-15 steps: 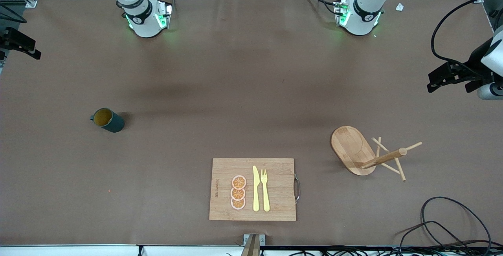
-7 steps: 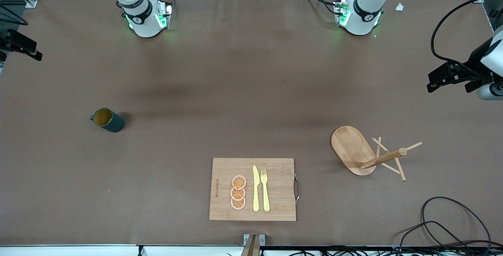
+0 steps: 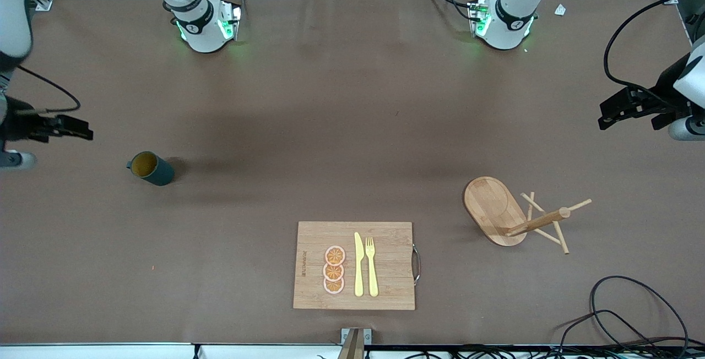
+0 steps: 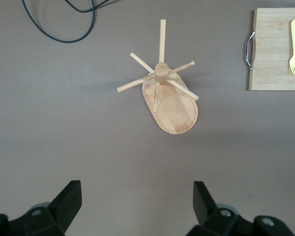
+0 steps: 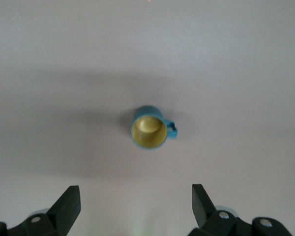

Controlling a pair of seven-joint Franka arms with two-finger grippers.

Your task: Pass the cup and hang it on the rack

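Right claw [image 3: 77, 130] has advanced over the worktop's [image 3: 341, 128] edge at the right arm's end since the earlier frames; cup, rack and left claw show no change of position.

Cup [image 3: 150, 168]: upright on the worktop, mouth up, toward the right arm's end, roughly at 9 o'clock in the front view. Handle points to about 10 o'clock there. In the right wrist view the cup [image 5: 150, 127] sits apart from the claw's fingers [image 5: 66, 204], untouched. Judged: a small rigid mug, light, probably glazed and somewhat slippery, breakable if dropped. A pinch across the rim wall, clear of the handle, looks soundest, since the handle must stay free for the peg.

Right claw: fingers spread wide, empty, over the worktop just beside the cup at its 10 o'clock.

Rack [image 3: 504, 213]: stands on its oval base toward the left arm's end, at about 4 o'clock in the front view, well apart from the cup. Pegs radiate from the post, all bare; confirmed in the left wrist view [image 4: 169, 96].

Left claw [image 3: 619, 108]: waits over the worktop's edge at the left arm's end, fingers [image 4: 71, 199] spread, empty.

Cutting board [image 3: 352, 265]: at 6 o'clock, between cup and rack and nearer the front camera, carrying orange slices [image 3: 334, 270], a knife [image 3: 358, 264] and a fork [image 3: 372, 266]. A cable [image 3: 633, 309] lies near the rack at 5 o'clock.
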